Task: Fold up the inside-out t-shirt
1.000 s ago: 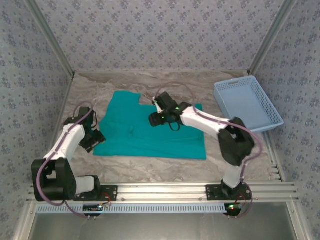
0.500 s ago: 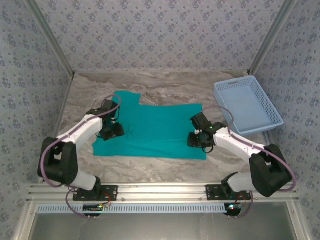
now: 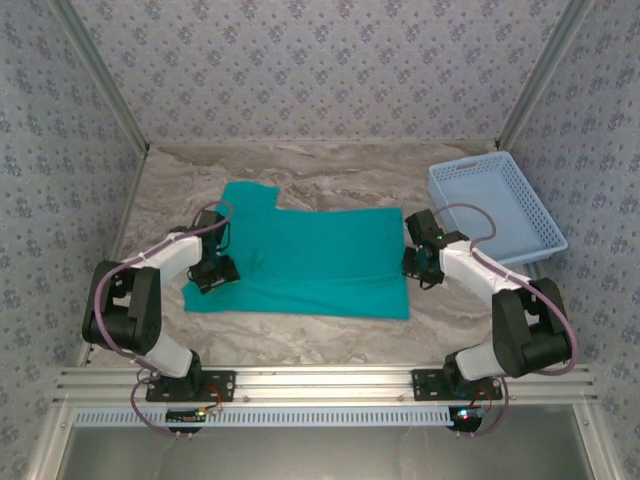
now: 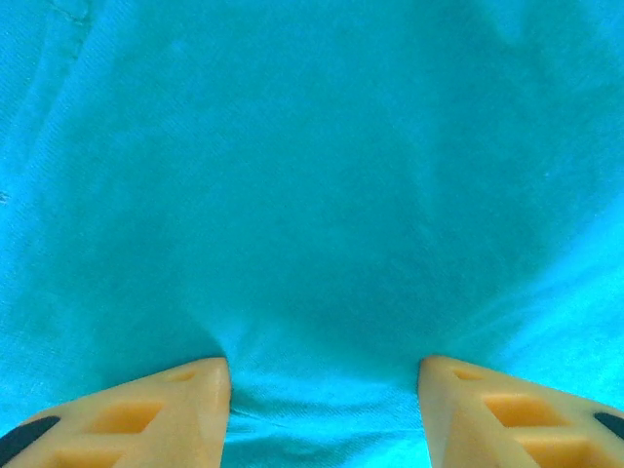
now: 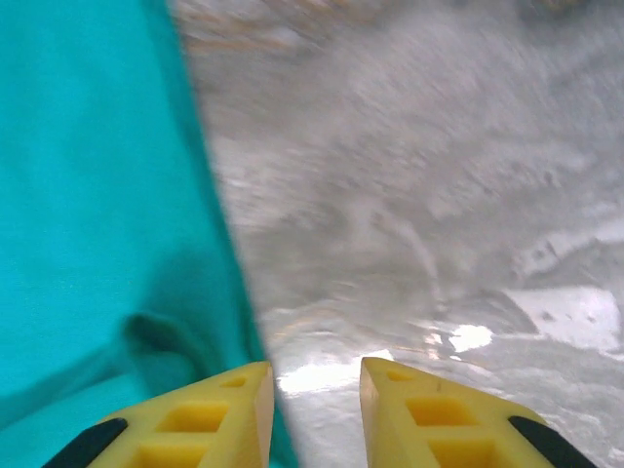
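T-shirt (image 3: 310, 265): flat on table (image 3: 330, 185), centre. Basket (image 3: 495, 210): far right, apart from shirt. Left gripper (image 3: 215, 275): on shirt's left part. Right gripper (image 3: 418, 268): at shirt's right edge.

a light blue mesh basket (image 3: 497, 210) sits at the right of the marbled table (image 3: 330, 170) — patterned walls (image 3: 320, 70) around.

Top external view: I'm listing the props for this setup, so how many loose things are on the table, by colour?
teal t-shirt: 1
light blue basket: 1
Total: 2
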You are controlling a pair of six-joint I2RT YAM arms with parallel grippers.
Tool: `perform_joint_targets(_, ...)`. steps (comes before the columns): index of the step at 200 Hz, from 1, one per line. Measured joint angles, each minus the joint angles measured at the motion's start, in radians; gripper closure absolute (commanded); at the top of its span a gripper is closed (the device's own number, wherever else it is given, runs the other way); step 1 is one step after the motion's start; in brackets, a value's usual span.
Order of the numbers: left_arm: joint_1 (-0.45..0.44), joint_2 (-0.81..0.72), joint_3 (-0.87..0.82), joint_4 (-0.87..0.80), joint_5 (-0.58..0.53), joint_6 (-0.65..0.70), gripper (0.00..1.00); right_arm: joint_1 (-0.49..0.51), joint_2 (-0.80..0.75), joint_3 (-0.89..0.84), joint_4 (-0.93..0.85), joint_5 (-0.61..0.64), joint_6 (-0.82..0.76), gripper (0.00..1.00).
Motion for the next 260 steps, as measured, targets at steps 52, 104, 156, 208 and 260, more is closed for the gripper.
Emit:
perform_joint_targets(52, 0.005, -0.018, 0.0, 0.002, 0.033, -0.033, 0.45, 0.089, 0.044, 0.058, 0.058, -0.076, -0.049, 0.8)
perform_joint_targets(104, 0.073, 0.001, -0.018, 0.029, 0.051, -0.054, 0.46, 0.087, 0.205, 0.071, 0.009, 0.112, -0.019, 0.83)
perform_joint_targets(156, 0.117, -0.008, -0.025, 0.031, 0.095, -0.066, 0.46, 0.005, 0.143, 0.057, -0.085, 0.236, 0.05, 0.78)
perform_joint_targets(208, 0.118, -0.126, -0.016, -0.069, 0.15, -0.066, 0.45, 0.087, -0.023, 0.09, -0.077, 0.047, -0.049, 0.67)
perform_joint_targets(260, 0.118, -0.209, 0.143, -0.084, 0.063, 0.001, 0.41, 0.401, 0.064, 0.103, 0.083, -0.127, 0.015, 0.67)
